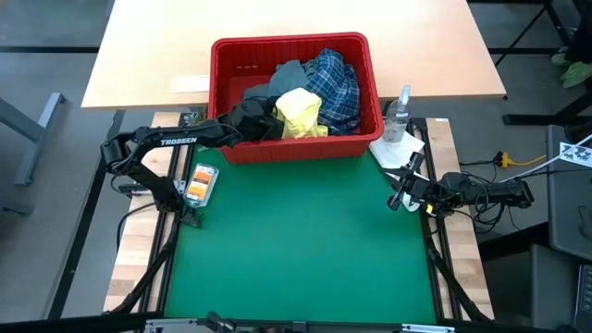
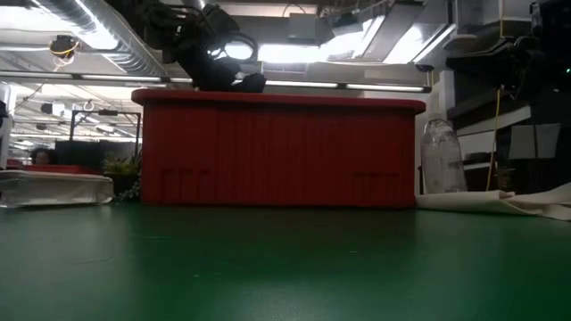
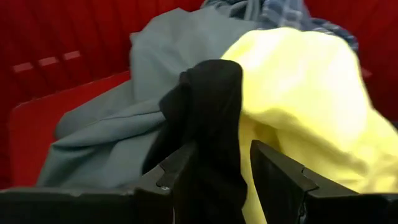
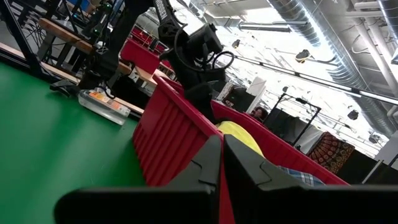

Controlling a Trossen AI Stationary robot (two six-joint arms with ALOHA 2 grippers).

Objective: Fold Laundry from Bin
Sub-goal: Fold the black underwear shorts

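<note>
Over the limp dark navy garment (image 3: 208, 124) inside the red bin (image 1: 227, 92), our left hand (image 3: 217, 168) is open around a raised fold; right hand (image 1: 400, 196) waits shut beside the bin.

The overhead view is evenly and softly lit, with faint shadows on the green mat (image 1: 305, 240). At table height the red bin (image 2: 277, 152) stands dim against glaring ceiling lights (image 2: 294, 49), and the mat's near part is blurred. Just beyond the left gripper (image 3: 221, 168), the yellow garment (image 3: 305, 106) looks soft and slightly washed out. The right gripper (image 4: 222, 155) shows dark against bright skylight, perhaps overexposed.
</note>
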